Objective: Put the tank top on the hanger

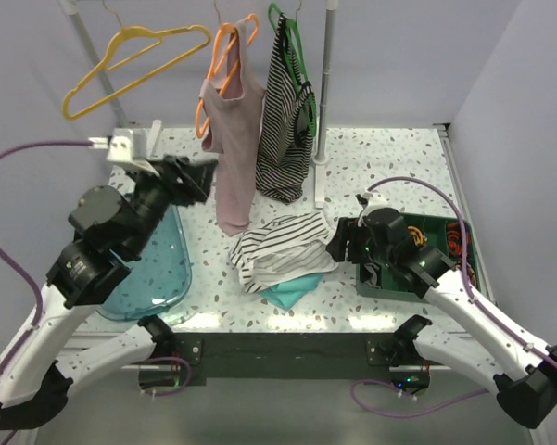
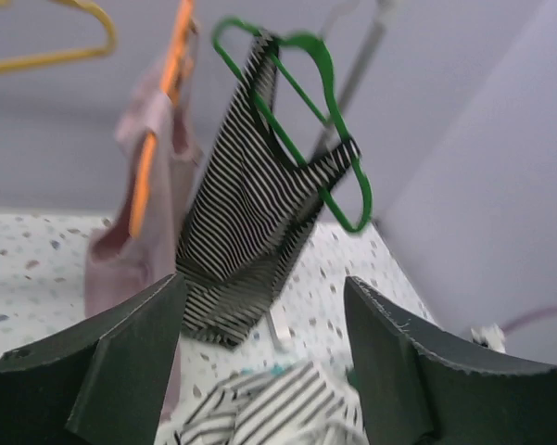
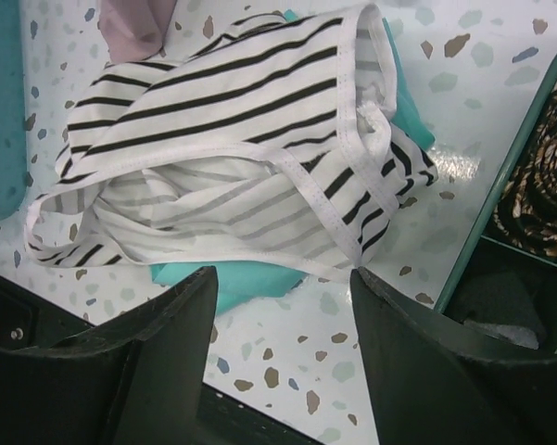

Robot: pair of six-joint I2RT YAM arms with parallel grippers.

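Note:
The white tank top with thin black stripes lies crumpled on the table's middle, over a teal cloth. It fills the right wrist view and shows at the bottom of the left wrist view. The yellow hanger hangs empty on the rail at the back left; its edge shows in the left wrist view. My left gripper is open and empty, raised left of the hanging clothes. My right gripper is open and empty, just right of the tank top.
A dusty-pink top hangs on an orange hanger. A densely striped top hangs on a green hanger. A rail post stands behind. A teal glass dish lies left. A green bin sits right.

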